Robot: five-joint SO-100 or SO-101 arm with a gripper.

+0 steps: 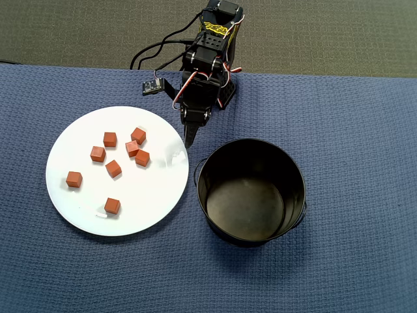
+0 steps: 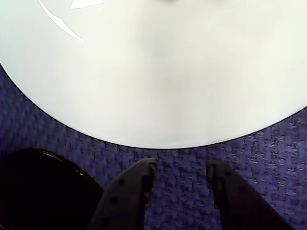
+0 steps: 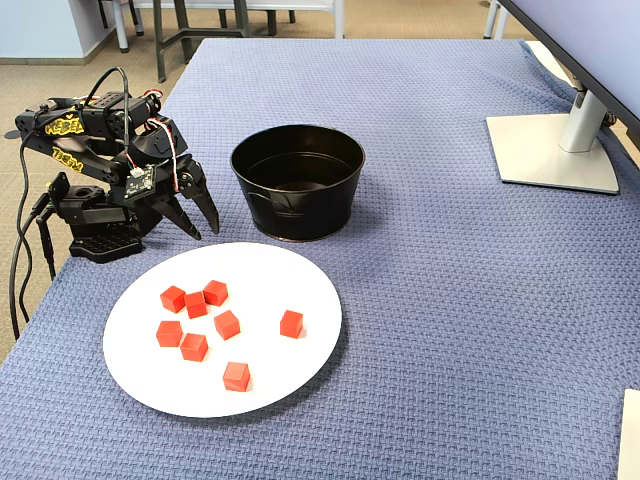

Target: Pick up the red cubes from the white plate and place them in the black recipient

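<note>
Red-orange cubes sit scattered on the white plate; eight can be counted in the overhead view and eight in the fixed view. In the overhead view six cluster toward the plate's upper middle, two of them touching, while one lies apart near the left side and another lower down toward the bottom. The plate rests on a blue woven cloth that covers the tabletop.

Just to the right of the plate in the overhead view stands the black recipient, a deep round pot with a glossy inside; nothing shows within it. Plate and pot are close but not touching.

At the back edge of the cloth sits the black arm, folded low, its fingers pointing down above the gap between plate and pot. The gripper is released and grasps nothing: in the wrist view the two dark fingers stand apart above bare cloth, just short of the plate's rim, with the pot's dark edge at the lower left.

A grey monitor stand rests on the cloth at the far right of the fixed view.
</note>
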